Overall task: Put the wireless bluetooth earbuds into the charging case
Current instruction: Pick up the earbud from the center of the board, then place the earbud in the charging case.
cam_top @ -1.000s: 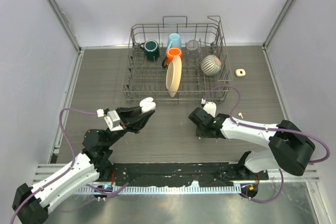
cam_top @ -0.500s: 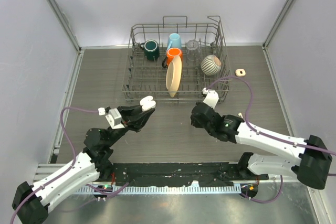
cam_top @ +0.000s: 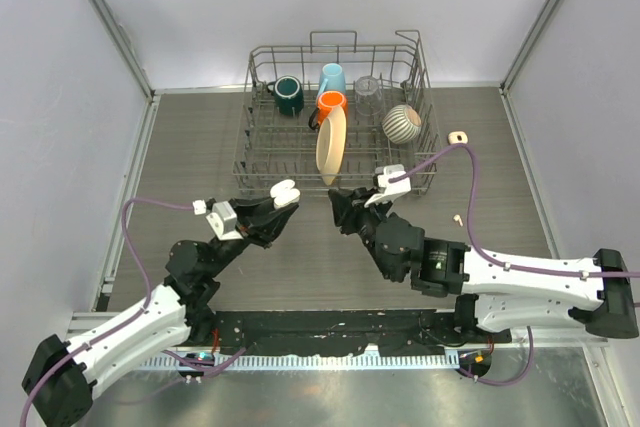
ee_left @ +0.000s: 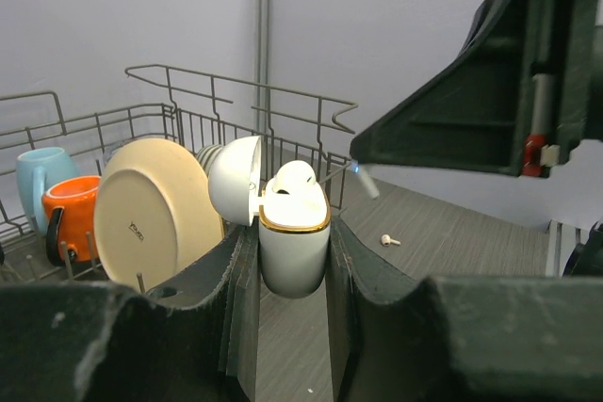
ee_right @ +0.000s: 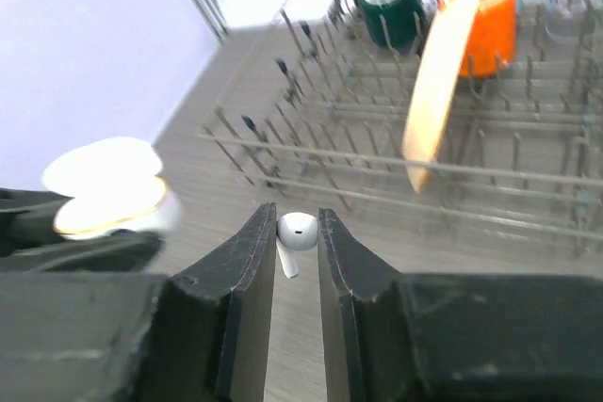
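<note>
My left gripper (cam_top: 272, 209) is shut on the white charging case (cam_top: 284, 193) and holds it above the table. In the left wrist view the gripper (ee_left: 293, 242) grips the case (ee_left: 294, 251) upright with its lid open, and no earbud sits in it. My right gripper (cam_top: 341, 209) is shut on a white earbud (ee_right: 298, 233), stem down, held in the air just right of the case (ee_right: 108, 190). That earbud's stem (ee_left: 366, 180) shows under the right gripper. Another loose earbud (cam_top: 458, 218) lies on the table at right; it also shows in the left wrist view (ee_left: 388, 240).
A wire dish rack (cam_top: 420, 77) stands at the back with a green mug (cam_top: 290, 95), blue mug (cam_top: 332, 77), orange mug (cam_top: 332, 102), cream plate (cam_top: 330, 142), glass and striped bowl (cam_top: 402, 124). A small cream object (cam_top: 458, 137) lies right of it.
My right arm has lifted off the table and swung left toward the case, with the earbud between its fingers. My left gripper with the case has shifted only slightly.
</note>
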### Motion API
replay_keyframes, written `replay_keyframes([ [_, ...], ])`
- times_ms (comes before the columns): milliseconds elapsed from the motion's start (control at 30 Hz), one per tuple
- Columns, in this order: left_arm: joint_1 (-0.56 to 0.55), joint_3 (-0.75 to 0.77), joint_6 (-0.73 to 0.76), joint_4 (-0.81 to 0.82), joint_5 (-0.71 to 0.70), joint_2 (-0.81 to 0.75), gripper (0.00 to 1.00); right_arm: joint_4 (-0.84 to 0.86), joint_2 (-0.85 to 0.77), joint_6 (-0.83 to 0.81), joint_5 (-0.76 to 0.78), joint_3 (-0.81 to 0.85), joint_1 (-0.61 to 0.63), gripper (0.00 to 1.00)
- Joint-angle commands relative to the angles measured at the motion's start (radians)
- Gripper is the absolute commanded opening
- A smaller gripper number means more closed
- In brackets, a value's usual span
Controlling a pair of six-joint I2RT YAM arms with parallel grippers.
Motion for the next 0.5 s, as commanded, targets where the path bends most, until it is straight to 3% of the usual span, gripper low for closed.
replay_keyframes([
  [0, 0.002, 0.032, -0.01, 0.077, -0.023, -0.002, 0.0, 0.437, 0.004, -0.251, 0.151, 0.002, 0.082, 0.01],
  [133, 0.002, 0.033, -0.01, 0.076, -0.019, 0.0, 0.0, 0.594, 0.01, -0.333, 0.121, -0.014, 0.107, 0.01],
  [467, 0.002, 0.038, -0.026, 0.103, 0.032, 0.027, 0.0, 0.648, 0.084, -0.314, -0.03, 0.04, 0.108, 0.01],
])
